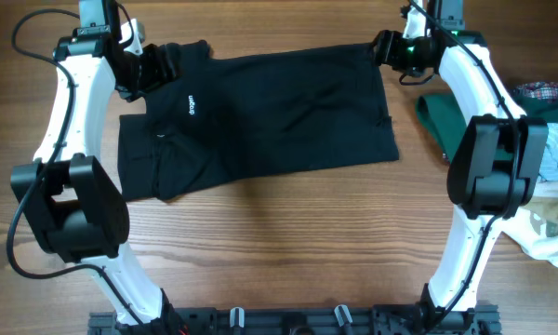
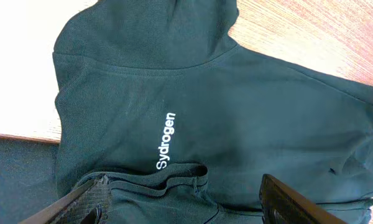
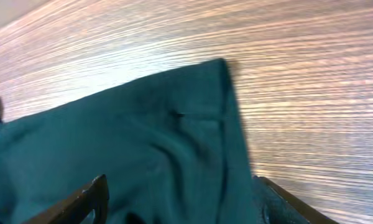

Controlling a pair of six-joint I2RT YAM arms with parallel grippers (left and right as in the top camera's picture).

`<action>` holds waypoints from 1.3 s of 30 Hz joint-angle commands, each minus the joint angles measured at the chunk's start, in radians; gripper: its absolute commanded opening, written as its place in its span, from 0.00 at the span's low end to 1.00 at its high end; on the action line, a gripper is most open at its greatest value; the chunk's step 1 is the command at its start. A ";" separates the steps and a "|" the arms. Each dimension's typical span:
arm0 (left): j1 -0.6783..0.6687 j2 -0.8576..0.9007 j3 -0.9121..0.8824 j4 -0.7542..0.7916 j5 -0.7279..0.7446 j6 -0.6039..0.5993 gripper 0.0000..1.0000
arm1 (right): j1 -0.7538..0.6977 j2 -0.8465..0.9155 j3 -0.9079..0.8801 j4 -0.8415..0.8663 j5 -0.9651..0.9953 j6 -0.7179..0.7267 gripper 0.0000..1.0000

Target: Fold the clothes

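Looming nearest under the overhead view: two white arms with black joints, left arm (image 1: pixel 70 200) and right arm (image 1: pixel 493 167), both reaching to the far side of the wooden worktop (image 1: pixel 288 251). Spread sideways across that far half: black polo shirt (image 1: pixel 288 112), chest up, collar end toward the left arm, hem end toward the right, mostly flat but rumpled along the near edge and bunched at the collar end. Off to the right, outside the job: dark green garment (image 1: pixel 442 116) near the hem, pale heap (image 1: pixel 553 233) at the worktop's edge. Left claw (image 1: pixel 153 67) over the shirt's far collar-side corner; from the left wrist, fingers (image 2: pixel 81 202) spread wide, straddling a raised ridge of fabric, not pressed onto it. Right claw (image 1: pixel 391 48) over the far hem corner; from the right wrist, fingers (image 3: pixel 81 199) likewise spread, cloth lying between them, nothing pinched. Smallest of all: white logo (image 2: pixel 166 142) on the chest, reading "Sydrogen". Judged as the opening of the first fold: no clean fold showing yet, far edge lined up to be taken at both ends. Next move, by that reading: lower both claws onto the cloth, close on the edge at matching points, then lift and carry the far edge toward the near edge together and evenly, keeping the hem square. Likely risk: soft fabric slipping free, or the whole shirt dragging along instead of folding.
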 commanded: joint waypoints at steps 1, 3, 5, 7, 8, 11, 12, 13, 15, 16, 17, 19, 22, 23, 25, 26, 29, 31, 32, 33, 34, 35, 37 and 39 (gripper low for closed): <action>-0.010 -0.016 0.006 -0.002 -0.002 0.005 0.77 | -0.003 0.031 0.023 0.001 -0.012 0.022 0.76; -0.010 -0.016 0.006 0.010 -0.002 0.005 0.78 | -0.003 0.026 0.024 -0.041 -0.013 0.019 0.79; -0.010 -0.016 0.006 0.038 -0.002 0.006 0.80 | -0.003 0.023 0.024 -0.074 -0.039 -0.012 0.79; -0.010 -0.016 0.006 0.099 -0.003 0.010 0.81 | -0.003 0.013 0.024 -0.112 -0.050 -0.034 0.79; -0.010 -0.016 0.006 0.132 -0.003 0.009 0.82 | -0.003 0.005 0.024 -0.133 -0.050 -0.035 0.79; -0.010 -0.016 0.006 0.181 -0.003 0.009 0.83 | -0.003 -0.023 0.024 -0.171 -0.050 -0.089 0.79; -0.010 -0.016 0.006 0.184 -0.003 0.009 0.83 | -0.003 -0.036 0.024 -0.182 -0.050 -0.104 0.79; -0.009 -0.016 0.006 0.180 -0.003 0.010 0.84 | -0.003 -0.068 0.024 -0.203 -0.050 -0.136 0.80; -0.005 -0.016 0.006 0.164 -0.003 0.010 0.84 | -0.003 -0.113 0.024 -0.220 -0.050 -0.137 0.80; -0.005 -0.016 0.006 0.154 -0.003 0.010 0.83 | -0.003 -0.135 0.024 -0.225 -0.049 -0.137 0.80; -0.003 -0.019 0.007 0.138 -0.003 0.010 0.83 | -0.003 -0.178 0.024 -0.236 -0.050 -0.137 0.80; -0.003 -0.029 0.007 0.110 -0.001 0.027 0.80 | -0.003 -0.242 0.024 -0.253 -0.049 -0.137 0.80; -0.003 -0.064 0.007 0.049 -0.003 0.104 0.63 | -0.003 -0.341 0.024 -0.281 -0.049 -0.136 0.81; -0.003 -0.090 0.007 0.017 -0.003 0.142 0.56 | -0.003 -0.378 0.024 -0.296 -0.049 -0.133 0.81; -0.005 -0.149 0.007 -0.021 -0.003 0.172 0.56 | 0.000 -0.438 0.024 -0.322 -0.050 -0.133 0.81; -0.006 -0.174 0.007 -0.028 -0.003 0.180 0.57 | 0.002 -0.464 0.024 -0.336 -0.050 -0.134 0.81; -0.008 -0.362 0.007 -0.056 -0.010 0.189 0.60 | 0.015 -0.560 0.024 -0.394 -0.048 -0.136 0.80; -0.008 -0.433 0.007 -0.093 -0.013 0.189 0.61 | 0.023 -0.594 0.024 -0.429 -0.042 -0.132 0.79; -0.008 -0.461 0.007 -0.121 -0.025 0.190 0.61 | 0.028 -0.608 0.024 -0.448 -0.042 -0.124 0.79; -0.008 -0.478 0.007 -0.148 -0.039 0.190 0.63 | 0.035 -0.615 0.024 -0.466 -0.042 -0.106 0.79; -0.008 -0.489 0.007 -0.182 -0.045 0.190 0.66 | 0.045 -0.618 0.024 -0.485 -0.043 -0.106 0.79; -0.008 -0.494 0.007 -0.230 -0.043 0.189 0.70 | 0.069 -0.619 0.024 -0.523 -0.042 -0.112 0.79; -0.008 -0.491 0.006 -0.315 -0.040 0.189 0.74 | 0.121 -0.615 0.023 -0.571 -0.025 -0.121 0.79; -0.008 -0.484 0.003 -0.353 -0.040 0.188 0.79 | 0.164 -0.612 0.023 -0.575 0.049 -0.110 0.80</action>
